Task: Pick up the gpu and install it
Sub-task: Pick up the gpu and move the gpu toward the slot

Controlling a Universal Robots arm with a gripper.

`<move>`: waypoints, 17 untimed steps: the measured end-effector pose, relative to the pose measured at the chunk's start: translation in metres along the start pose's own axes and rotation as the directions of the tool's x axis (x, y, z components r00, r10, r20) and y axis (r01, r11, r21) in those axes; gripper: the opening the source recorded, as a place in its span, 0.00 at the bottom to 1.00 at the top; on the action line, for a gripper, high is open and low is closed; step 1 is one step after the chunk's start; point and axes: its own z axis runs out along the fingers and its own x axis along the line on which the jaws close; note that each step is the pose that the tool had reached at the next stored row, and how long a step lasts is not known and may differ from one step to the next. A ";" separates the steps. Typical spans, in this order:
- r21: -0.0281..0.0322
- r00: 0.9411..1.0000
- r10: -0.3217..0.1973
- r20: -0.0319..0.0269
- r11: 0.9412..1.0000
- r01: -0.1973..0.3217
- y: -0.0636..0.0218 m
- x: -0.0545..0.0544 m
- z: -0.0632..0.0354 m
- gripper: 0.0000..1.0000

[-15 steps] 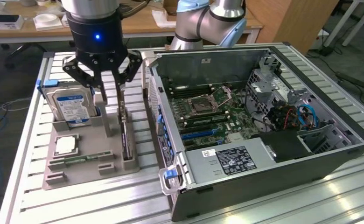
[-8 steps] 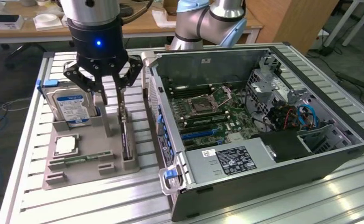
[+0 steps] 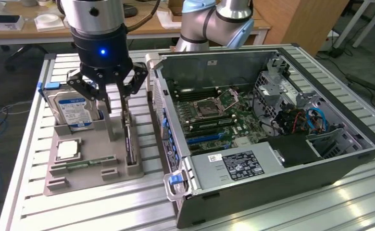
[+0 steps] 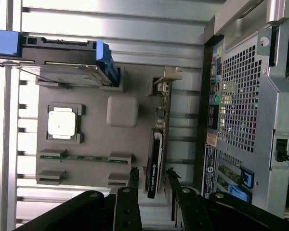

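Note:
The gpu (image 4: 155,161) stands on its long edge in a slot of the grey holder tray (image 4: 94,139), its metal bracket (image 4: 165,77) at one end. In the exterior view the gpu (image 3: 129,142) is a thin dark card beside the computer case. My gripper (image 3: 114,109) hangs over the tray's back part, just above the card. In the wrist view my gripper (image 4: 151,172) is open, with one fingertip (image 4: 133,172) on each side of the card's fan end and a gap at both sides. Nothing is held.
The tray also holds a hard drive (image 3: 72,109) with a blue label, a CPU (image 3: 68,149) and a RAM stick (image 3: 85,164). The open computer case (image 3: 264,120) lies at the exterior view's right, motherboard (image 3: 213,115) exposed. Slatted metal table (image 3: 78,211) underneath.

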 end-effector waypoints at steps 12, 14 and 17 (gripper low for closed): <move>0.000 1.000 -0.008 0.000 1.000 0.008 -0.0098 0.001 0.0117 0.35; 0.000 1.000 -0.009 0.000 1.000 0.009 -0.0114 0.001 0.0137 0.35; 0.000 1.000 -0.011 0.000 1.000 0.011 -0.0127 0.001 0.0157 0.35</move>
